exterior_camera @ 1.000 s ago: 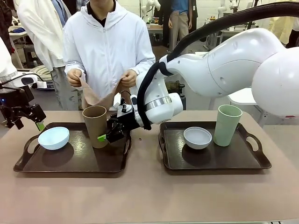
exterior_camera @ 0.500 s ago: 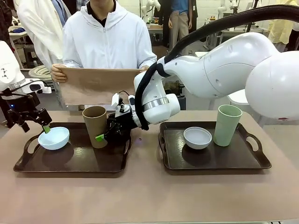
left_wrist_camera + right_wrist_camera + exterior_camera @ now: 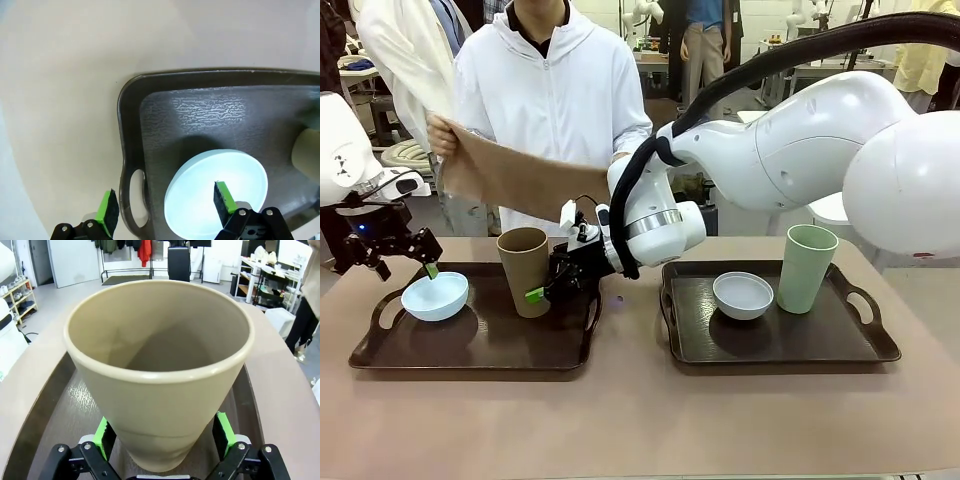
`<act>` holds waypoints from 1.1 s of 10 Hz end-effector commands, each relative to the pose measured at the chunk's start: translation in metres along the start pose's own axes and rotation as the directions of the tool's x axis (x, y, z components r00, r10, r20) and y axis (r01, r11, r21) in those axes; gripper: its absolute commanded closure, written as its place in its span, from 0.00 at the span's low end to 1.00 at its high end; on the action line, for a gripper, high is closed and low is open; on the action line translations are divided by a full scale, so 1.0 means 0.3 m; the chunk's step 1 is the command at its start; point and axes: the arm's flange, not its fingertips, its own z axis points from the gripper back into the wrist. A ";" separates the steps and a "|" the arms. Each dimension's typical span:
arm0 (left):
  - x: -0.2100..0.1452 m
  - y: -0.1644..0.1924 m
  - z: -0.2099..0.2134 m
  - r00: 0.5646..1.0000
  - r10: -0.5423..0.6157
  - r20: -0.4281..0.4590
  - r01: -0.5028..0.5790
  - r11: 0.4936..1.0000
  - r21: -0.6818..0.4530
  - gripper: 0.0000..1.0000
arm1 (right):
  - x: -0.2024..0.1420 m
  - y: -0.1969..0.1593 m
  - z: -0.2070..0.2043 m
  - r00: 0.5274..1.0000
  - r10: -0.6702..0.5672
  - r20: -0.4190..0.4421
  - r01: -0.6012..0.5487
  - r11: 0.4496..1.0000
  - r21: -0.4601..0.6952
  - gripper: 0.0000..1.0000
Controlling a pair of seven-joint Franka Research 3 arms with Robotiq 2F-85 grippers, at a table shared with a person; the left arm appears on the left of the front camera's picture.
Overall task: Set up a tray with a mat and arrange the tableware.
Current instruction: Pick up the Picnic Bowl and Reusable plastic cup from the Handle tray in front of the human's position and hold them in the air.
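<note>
Right gripper (image 3: 548, 288) (image 3: 162, 440): jaws wide, one green pad on each side of the brown cup's (image 3: 523, 265) (image 3: 160, 365) lower part; can't tell if the pads touch. Cup upright, mouth up, long axis vertical, on the left tray (image 3: 470, 362) (image 3: 131, 130) toward its far right. Right arm comes from the right, crosses the middle, wrist low and roughly level, fingers pointing left at the cup.

Left gripper (image 3: 408, 268) (image 3: 165, 200): open, pointing down. One finger is over the blue bowl (image 3: 435, 296) (image 3: 200, 185), the other outside it by the tray's left handle. Bowl sits mouth up at the left of the left tray. Left arm enters from the left edge, wrist above the tray's far-left corner.

Right tray (image 3: 770, 355): white bowl (image 3: 743, 294) mid-tray, mouth up; green cup (image 3: 807, 265) upright just right of it. Trays dark, side by side, apart, on a beige table (image 3: 640, 420).

Far side: person in white jacket holds a brown mat (image 3: 520, 180) spread in the air above the left tray, left end higher, one hand (image 3: 440, 135) at that corner. Behind: other people, furniture, lab room.
</note>
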 end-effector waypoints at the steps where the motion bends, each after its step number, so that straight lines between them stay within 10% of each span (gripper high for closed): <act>1: 0.009 -0.020 -0.015 0.999 0.040 0.009 -0.040 0.999 0.032 0.00 | -0.011 -0.010 -0.002 0.999 0.015 0.035 -0.014 1.000 -0.013 0.00; 8: -0.023 -0.034 -0.075 0.989 0.105 -0.103 -0.105 0.994 0.005 0.00 | -0.023 -0.023 0.024 0.998 0.006 0.059 -0.005 1.000 -0.016 0.00; 11: -0.025 -0.037 -0.087 0.987 0.101 -0.123 -0.104 0.995 -0.013 0.22 | -0.022 -0.021 0.006 0.998 0.010 0.061 -0.010 1.000 -0.007 0.00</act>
